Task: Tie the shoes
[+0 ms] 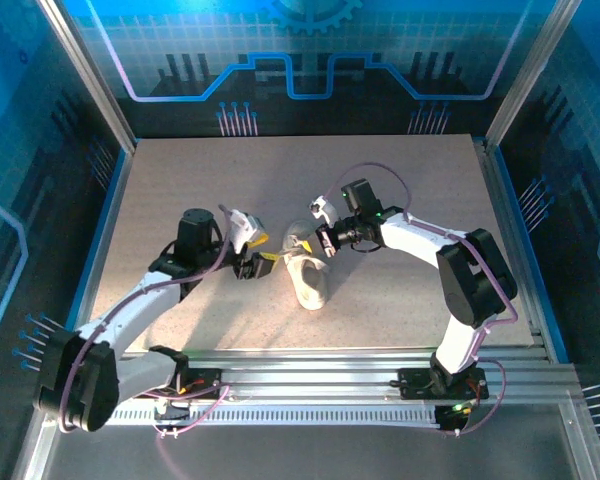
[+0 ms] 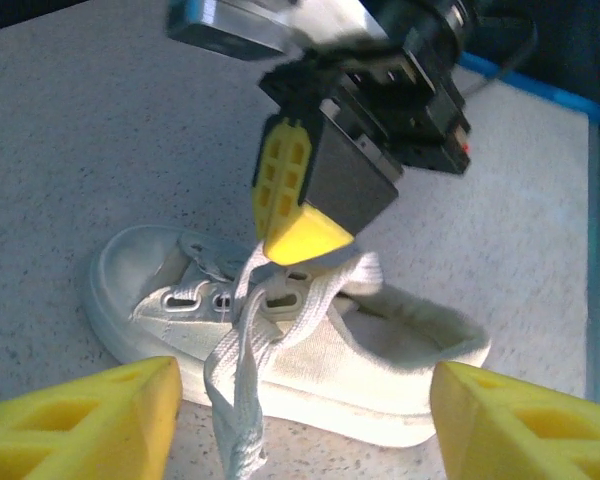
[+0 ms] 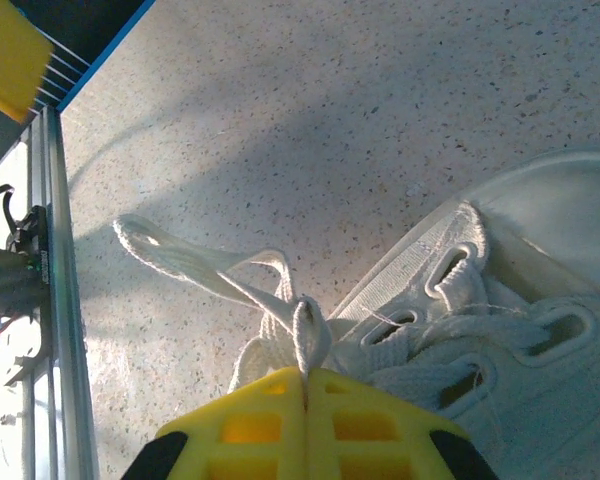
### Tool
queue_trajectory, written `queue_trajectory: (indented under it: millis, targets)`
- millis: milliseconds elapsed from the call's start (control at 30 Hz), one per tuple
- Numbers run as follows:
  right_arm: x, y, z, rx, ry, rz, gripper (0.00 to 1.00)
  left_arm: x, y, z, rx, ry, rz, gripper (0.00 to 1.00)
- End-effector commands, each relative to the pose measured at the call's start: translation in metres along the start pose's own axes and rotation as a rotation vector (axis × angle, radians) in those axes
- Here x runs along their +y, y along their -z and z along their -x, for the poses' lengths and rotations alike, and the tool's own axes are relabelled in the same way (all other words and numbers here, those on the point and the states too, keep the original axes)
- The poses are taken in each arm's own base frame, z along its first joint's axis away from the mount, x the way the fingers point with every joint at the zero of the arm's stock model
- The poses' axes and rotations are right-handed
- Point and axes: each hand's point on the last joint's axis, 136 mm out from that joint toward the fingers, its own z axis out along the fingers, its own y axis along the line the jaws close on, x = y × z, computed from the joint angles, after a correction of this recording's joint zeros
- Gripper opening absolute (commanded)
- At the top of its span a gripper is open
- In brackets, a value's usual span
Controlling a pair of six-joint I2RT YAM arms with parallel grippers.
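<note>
Holding a fold of the lace [image 3: 302, 335] in the shut right gripper [image 3: 307, 388], just off the eyelets, I'd keep the tension gentle so the white sneaker [image 1: 307, 278] stays flat at mid-table. The left gripper [image 1: 259, 262], jaws spread and empty, should go for the loose loop [image 3: 185, 262]. One sneaker, two grippers.

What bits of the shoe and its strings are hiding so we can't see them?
- Left wrist view: the laces run off the bottom edge, and the right hand covers the spot it pinches.
- Right wrist view: much of the shoe is cut off by the right and bottom edges.
- Top view: the laces are too small to follow, so you can't tell if there is a knot.
</note>
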Motion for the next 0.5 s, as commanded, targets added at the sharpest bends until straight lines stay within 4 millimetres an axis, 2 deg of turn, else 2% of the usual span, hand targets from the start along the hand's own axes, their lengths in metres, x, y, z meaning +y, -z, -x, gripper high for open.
queue_trajectory:
  millis: [0, 233, 467]
  targets:
    - [0.007, 0.008, 0.011, -0.020, 0.040, 0.047, 0.00, 0.000, -0.018, 0.006, 0.021, -0.235, -0.037, 0.69]
    - [0.009, 0.008, 0.007, -0.011, 0.051, 0.058, 0.00, 0.019, -0.057, -0.001, 0.090, -0.323, -0.076, 0.71]
    - [0.006, 0.009, 0.005, -0.007, 0.051, 0.050, 0.00, 0.013, -0.080, -0.019, 0.128, -0.332, -0.146, 0.72]
